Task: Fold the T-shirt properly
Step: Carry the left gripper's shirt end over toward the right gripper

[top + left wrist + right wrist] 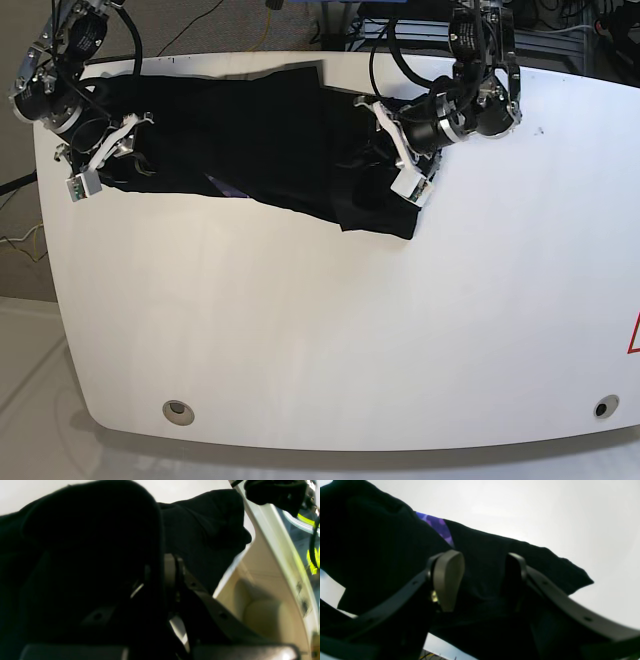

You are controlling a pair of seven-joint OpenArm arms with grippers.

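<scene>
A white table (330, 340) carries the black T-shirt (270, 140), spread crumpled along its far edge.

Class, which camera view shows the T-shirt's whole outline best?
The base view: the T-shirt lies spread across the table's far side. Both wrist views show only dark folds close up; the right wrist's adds a purple patch.

my white table (330, 340) has a round hole near its front left corner (178, 410), another near its front right corner (600, 408), and a red mark at its right edge (634, 335).
</scene>
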